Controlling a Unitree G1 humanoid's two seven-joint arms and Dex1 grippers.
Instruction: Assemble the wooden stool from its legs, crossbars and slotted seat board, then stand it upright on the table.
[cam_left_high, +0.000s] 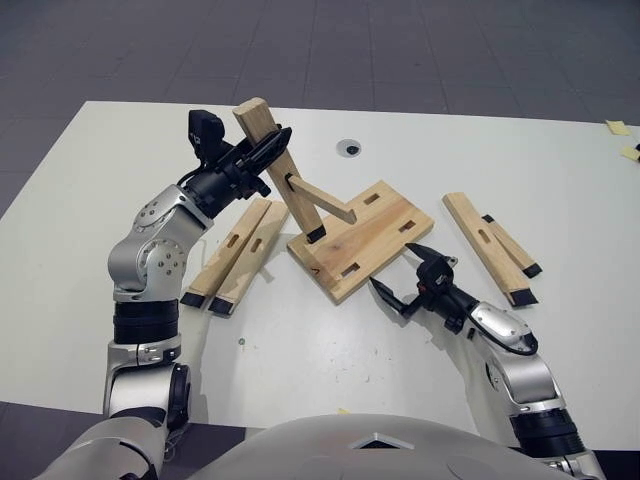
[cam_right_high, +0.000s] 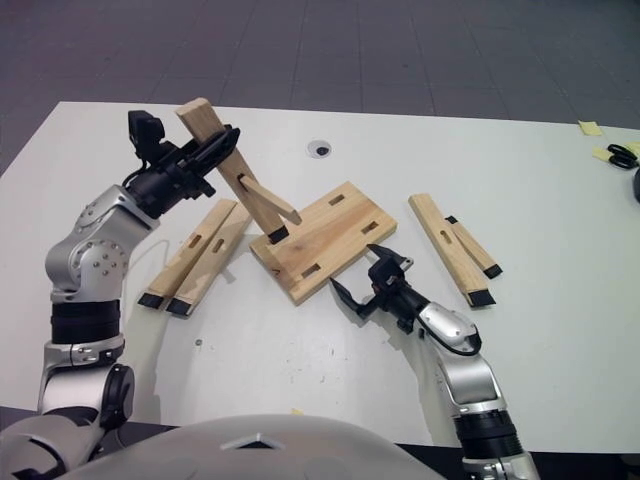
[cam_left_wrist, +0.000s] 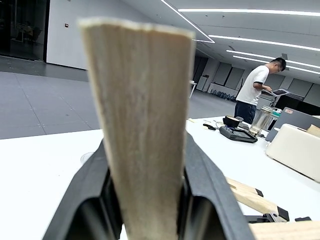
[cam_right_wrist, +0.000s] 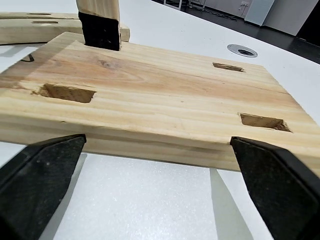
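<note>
The slotted seat board (cam_left_high: 365, 238) lies flat at the table's middle. My left gripper (cam_left_high: 262, 155) is shut on a wooden leg (cam_left_high: 283, 170) that stands tilted, its black-tipped end (cam_left_high: 315, 233) resting on the board's left end. A crossbar (cam_left_high: 324, 200) sticks out of this leg's side. In the left wrist view the leg (cam_left_wrist: 142, 125) is clamped between the black fingers (cam_left_wrist: 207, 185). My right gripper (cam_left_high: 405, 282) stands open just in front of the board's near edge (cam_right_wrist: 150, 140), its fingertips (cam_right_wrist: 40, 170) spread wide and touching nothing.
Two legs (cam_left_high: 232, 254) lie side by side left of the board. Another leg (cam_left_high: 488, 245) with a shorter piece (cam_left_high: 512, 243) beside it lies to the right. A round cable hole (cam_left_high: 349, 148) sits behind the board. Small items (cam_right_high: 622, 154) lie at the far right edge.
</note>
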